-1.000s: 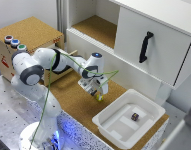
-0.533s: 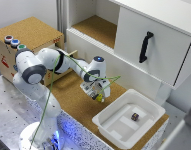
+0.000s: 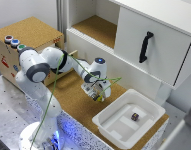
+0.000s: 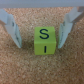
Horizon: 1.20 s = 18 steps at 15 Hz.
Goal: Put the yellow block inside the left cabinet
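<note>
The yellow block (image 4: 44, 41), a small cube marked with dark letters, rests on the cork surface between my fingers. My gripper (image 4: 40, 45) is open and straddles it, with a small gap on each side. In the exterior view the gripper (image 3: 97, 95) points down at the cork counter, and a speck of the yellow block (image 3: 99, 98) shows at its tips. The left cabinet (image 3: 97, 27), an open white-walled compartment with a cork floor, lies behind the arm toward the exterior view's top.
A white tray (image 3: 120, 127) holding a small dark block (image 3: 135, 116) sits just to the exterior view's right of the gripper. A white door with a black handle (image 3: 146, 46) adjoins the cabinet. A cork box with coloured buttons (image 3: 30, 32) stands at the exterior view's left.
The gripper has shifted a little toward the tray and lower, down to the cork counter.
</note>
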Tool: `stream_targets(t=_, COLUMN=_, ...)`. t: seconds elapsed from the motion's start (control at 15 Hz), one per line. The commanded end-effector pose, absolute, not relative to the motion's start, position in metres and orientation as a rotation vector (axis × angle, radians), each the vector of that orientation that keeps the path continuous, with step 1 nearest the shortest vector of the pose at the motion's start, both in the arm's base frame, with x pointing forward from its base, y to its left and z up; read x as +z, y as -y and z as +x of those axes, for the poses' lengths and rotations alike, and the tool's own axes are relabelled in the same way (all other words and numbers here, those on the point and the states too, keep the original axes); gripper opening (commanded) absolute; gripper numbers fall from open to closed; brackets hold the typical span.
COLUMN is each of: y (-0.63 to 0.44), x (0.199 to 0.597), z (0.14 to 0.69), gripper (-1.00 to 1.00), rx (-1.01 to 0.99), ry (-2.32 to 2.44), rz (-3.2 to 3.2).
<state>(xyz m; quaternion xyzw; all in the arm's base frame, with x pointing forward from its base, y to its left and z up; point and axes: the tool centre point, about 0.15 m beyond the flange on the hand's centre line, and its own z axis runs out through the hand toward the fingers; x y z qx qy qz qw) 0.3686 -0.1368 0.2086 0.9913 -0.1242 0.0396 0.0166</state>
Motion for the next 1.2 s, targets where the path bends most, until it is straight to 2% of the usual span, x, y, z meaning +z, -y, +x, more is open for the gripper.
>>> stream_targets(t=0.0, y=0.141, x=0.204, z=0.374, gripper=-1.00, rx=0.079, ry=0.378, rz=3.116)
stream_targets(t=0.27, y=0.120, x=0.239, z=0.390, gripper=-1.00, rx=0.183, ry=0.296, rz=3.130)
stream_targets(t=0.53, y=0.079, x=0.295, z=0.429, gripper=-1.00, rx=0.373, ry=0.114, rz=3.152)
stream_targets(t=0.93, y=-0.009, x=0.403, z=0.508, gripper=-1.00, rx=0.746, ry=-0.189, rz=3.148)
stream_targets(t=1.13, y=-0.048, x=0.437, z=0.534, gripper=-1.00, rx=0.842, ry=-0.315, rz=3.142)
